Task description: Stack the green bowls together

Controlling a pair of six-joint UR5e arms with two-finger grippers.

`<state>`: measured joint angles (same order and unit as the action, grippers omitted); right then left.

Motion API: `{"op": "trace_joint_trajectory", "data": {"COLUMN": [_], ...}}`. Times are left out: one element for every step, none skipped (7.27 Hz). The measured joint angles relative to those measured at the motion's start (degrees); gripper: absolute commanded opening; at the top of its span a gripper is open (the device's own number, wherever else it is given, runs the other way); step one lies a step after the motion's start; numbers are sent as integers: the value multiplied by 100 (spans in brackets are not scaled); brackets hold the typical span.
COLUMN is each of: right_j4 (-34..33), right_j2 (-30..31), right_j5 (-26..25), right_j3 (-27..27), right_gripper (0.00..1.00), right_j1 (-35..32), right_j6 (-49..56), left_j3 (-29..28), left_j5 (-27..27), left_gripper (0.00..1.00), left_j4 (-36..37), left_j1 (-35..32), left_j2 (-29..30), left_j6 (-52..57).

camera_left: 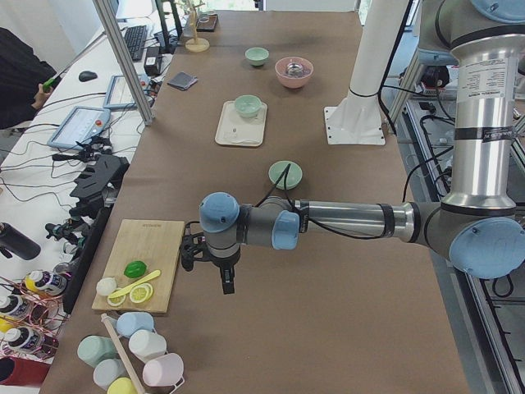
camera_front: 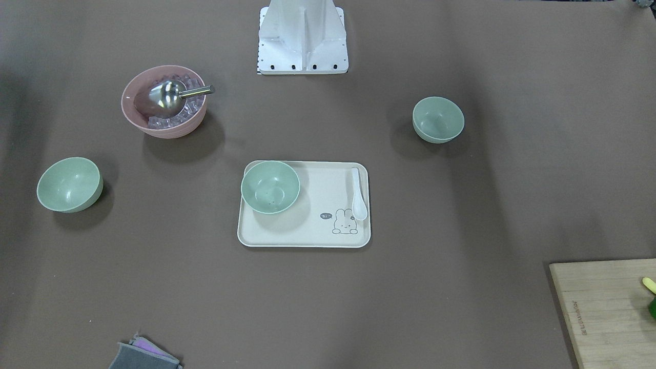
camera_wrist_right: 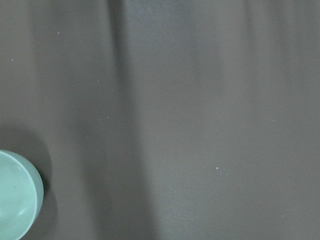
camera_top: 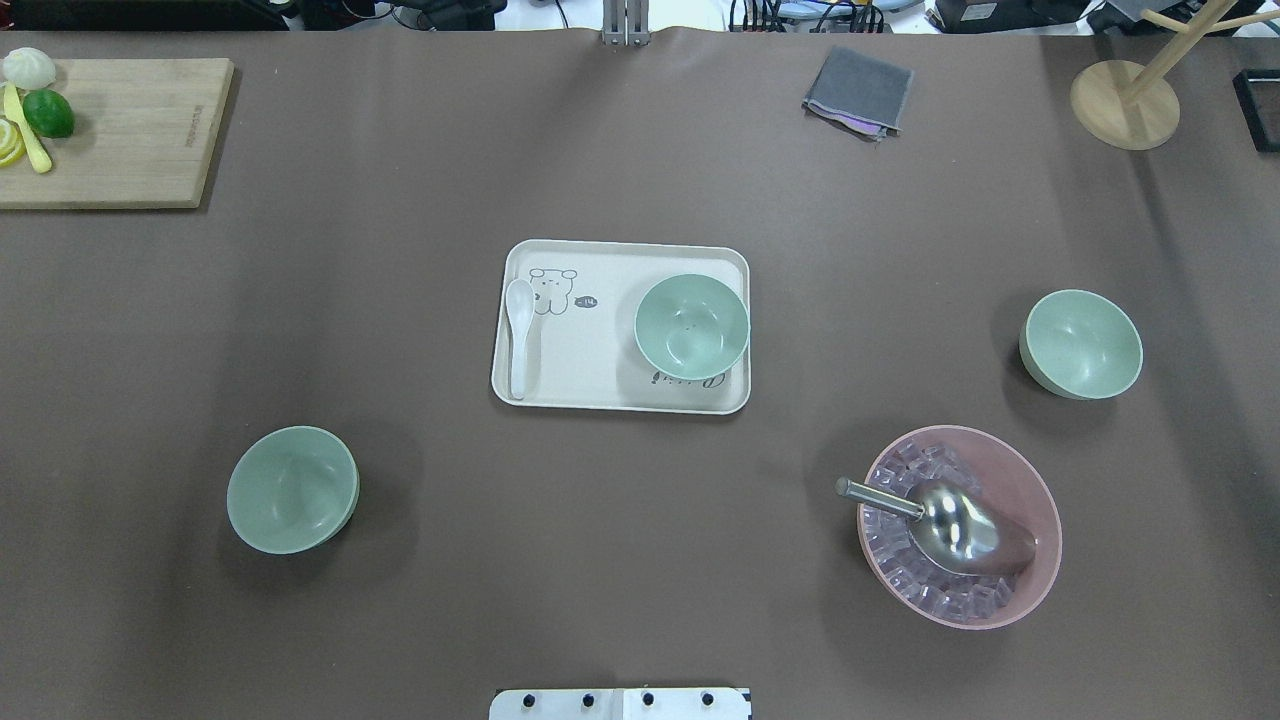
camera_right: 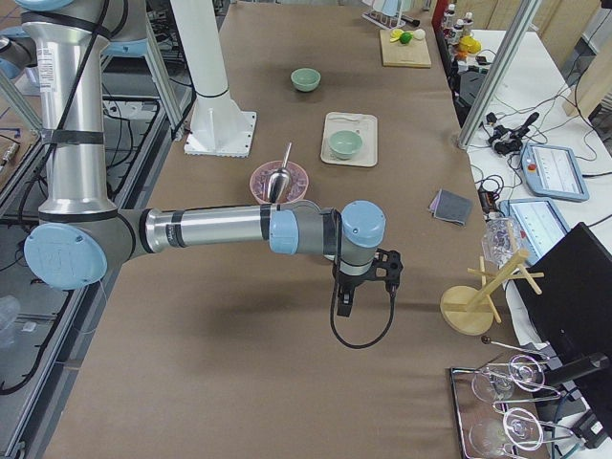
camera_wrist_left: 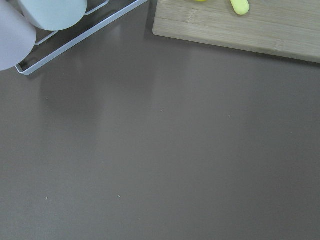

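Nothing stacked yet. 3 small round pale mint-green plastic bowls, well apart: tray bowl (camera_top: 692,327) on cream rectangular tray (camera_top: 590,350); left bowl (camera_top: 292,489) & right bowl (camera_top: 1081,344) on brown worktop (camera_top: 600,550). At the worktop's ends: left hand (camera_left: 227,283), right hand (camera_right: 341,306); both open. All stacking left.

A pink bowl (camera_top: 1043,497) holds ice (camera_top: 895,470) and a shiny scoop (camera_top: 955,530). A white spoon (camera_top: 518,330) lies on the tray (camera_top: 590,370). A lime (camera_top: 48,113) sits on the board (camera_top: 130,130).
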<state>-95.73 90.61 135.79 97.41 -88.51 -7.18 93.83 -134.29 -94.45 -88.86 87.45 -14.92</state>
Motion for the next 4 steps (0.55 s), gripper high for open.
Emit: {"op": "trace_joint_trajectory", "data": {"right_j4": [1,1,1,2], "right_j2": [-1,-3,-4,-6], "right_j5": [0,0,0,0], "right_j3": [-2,-2,4,9], "right_gripper": [100,100,100,100], "right_j1": [3,6,10,12], "right_j6": [3,5,6,6], "left_j3": [1,2,3,3], "left_j5": [0,0,0,0], "left_gripper": [98,98,98,98], "left_j4": [7,17,26,32], "left_j1": [0,0,2,6], "left_j2": [3,6,13,20], "left_j6": [-13,-24,-32,-35]}}
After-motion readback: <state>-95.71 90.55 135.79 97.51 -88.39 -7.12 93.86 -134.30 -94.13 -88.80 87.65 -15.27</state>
